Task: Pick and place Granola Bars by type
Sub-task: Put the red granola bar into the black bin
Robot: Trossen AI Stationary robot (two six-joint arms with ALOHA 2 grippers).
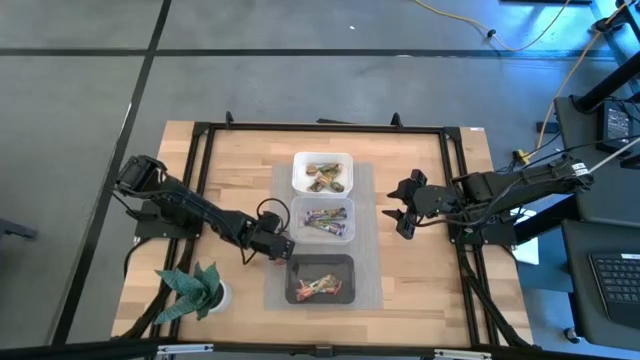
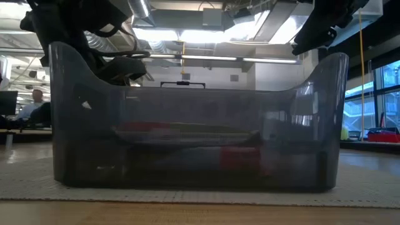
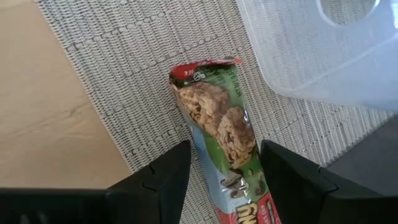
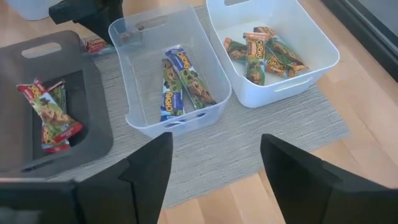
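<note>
Overhead: my left gripper (image 1: 283,245) sits low at the grey mat's (image 1: 370,290) left edge, between clear tub (image 1: 323,219) and black tub (image 1: 321,279); my right gripper (image 1: 402,208) waits right of the mat, jaws spread. Left wrist: jaws apart, straddling a red-and-green granola bar (image 3: 224,124) lying flat on the mat, not yet pinched; grasping seems in hand; next, I judge, closing squarely, then lifting.
</note>
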